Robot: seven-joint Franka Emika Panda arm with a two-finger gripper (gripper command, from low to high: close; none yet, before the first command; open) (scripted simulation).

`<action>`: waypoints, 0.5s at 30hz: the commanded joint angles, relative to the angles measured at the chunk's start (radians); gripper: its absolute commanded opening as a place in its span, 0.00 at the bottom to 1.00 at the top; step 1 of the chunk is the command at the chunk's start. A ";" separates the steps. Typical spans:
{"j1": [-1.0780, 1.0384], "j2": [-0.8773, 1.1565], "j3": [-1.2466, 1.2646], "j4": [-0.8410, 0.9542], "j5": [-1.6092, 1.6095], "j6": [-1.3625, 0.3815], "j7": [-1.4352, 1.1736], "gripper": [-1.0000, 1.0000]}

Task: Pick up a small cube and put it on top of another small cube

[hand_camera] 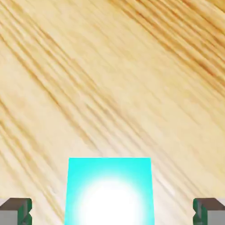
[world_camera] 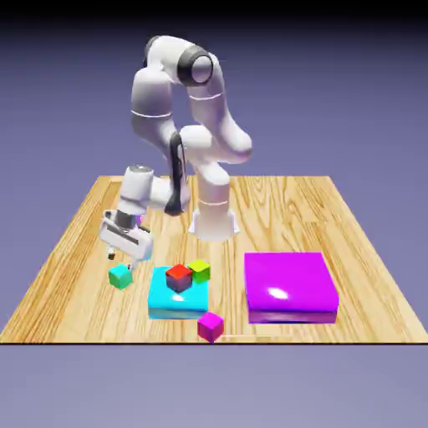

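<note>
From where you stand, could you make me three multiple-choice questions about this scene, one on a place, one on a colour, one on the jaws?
1. Where is the red cube?
A) On the big magenta block
B) On the flat cyan block
C) At the robot's base

2. What colour is the small cube nearest the jaws?
A) Teal-green
B) Orange
C) Black

3. How are the jaws?
A) Shut on a cube
B) Shut and empty
C) Open

Answers:
1 B: the exterior view shows the red cube on top of the flat cyan block.
2 A: the teal-green cube lies just below the jaws in the exterior view.
3 C: in the hand view the finger tips stand wide apart, with bare wood showing between each and the cube.
</note>
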 commanded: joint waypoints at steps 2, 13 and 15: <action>-0.011 0.072 0.019 0.032 0.005 0.042 0.012 0.50; 0.029 -0.187 -0.049 -0.081 -0.012 -0.109 -0.032 0.00; 0.034 -0.217 -0.058 -0.094 -0.014 -0.127 -0.037 0.00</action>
